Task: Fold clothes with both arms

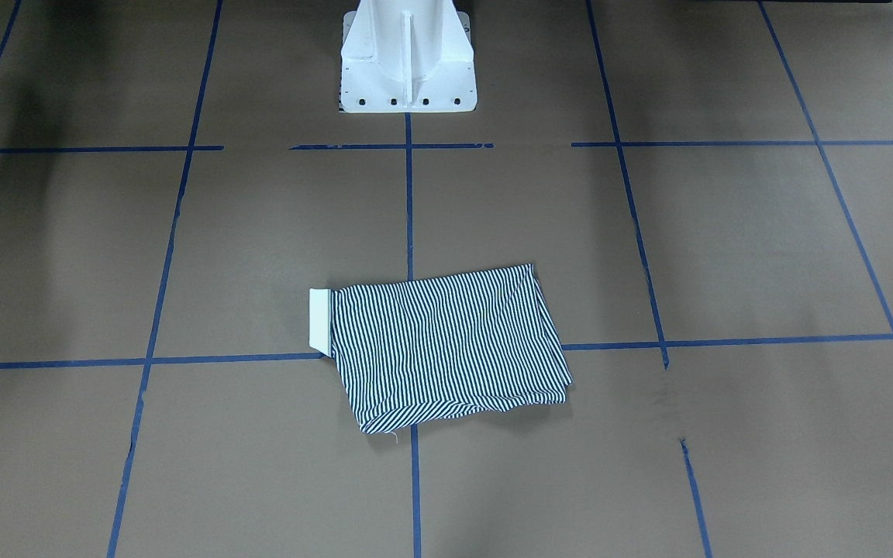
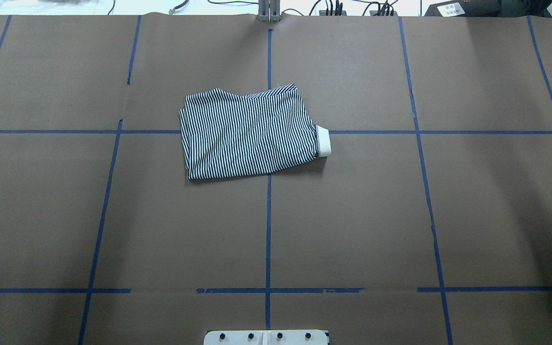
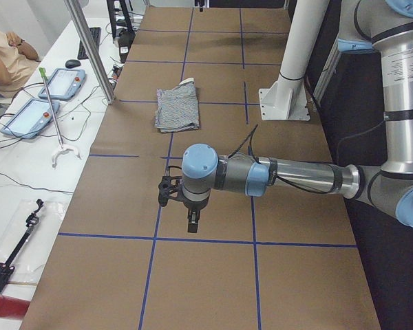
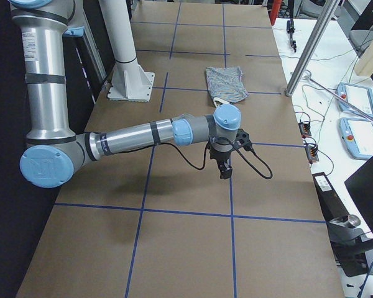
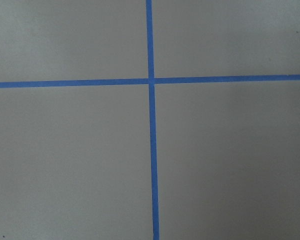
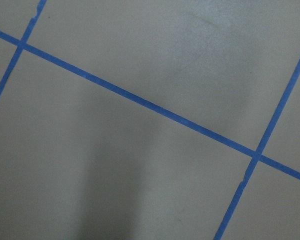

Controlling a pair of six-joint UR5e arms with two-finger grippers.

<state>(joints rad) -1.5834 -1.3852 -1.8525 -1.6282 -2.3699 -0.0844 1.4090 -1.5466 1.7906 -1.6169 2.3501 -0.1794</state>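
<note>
Your shirt (image 2: 249, 135) lay folded into a compact rectangle just above centre of the overhead frame, so, I judge, the left claw (image 3: 191, 223) and right claw (image 4: 225, 171) hung over the table (image 2: 352, 215) well apart from it, though I could not tell their opening.

Folded striped polo shirt (image 2: 249, 136) on a brown surface (image 2: 448, 215) gridded with tape.
The shirt lies flat as a rough rectangle across the central blue tape line (image 2: 268, 230), mostly to its left, with the cream collar (image 2: 323, 141) sticking out at the right. A white pedestal base (image 2: 266, 337) shows at the bottom edge and cables (image 2: 333, 7) along the top.
</note>
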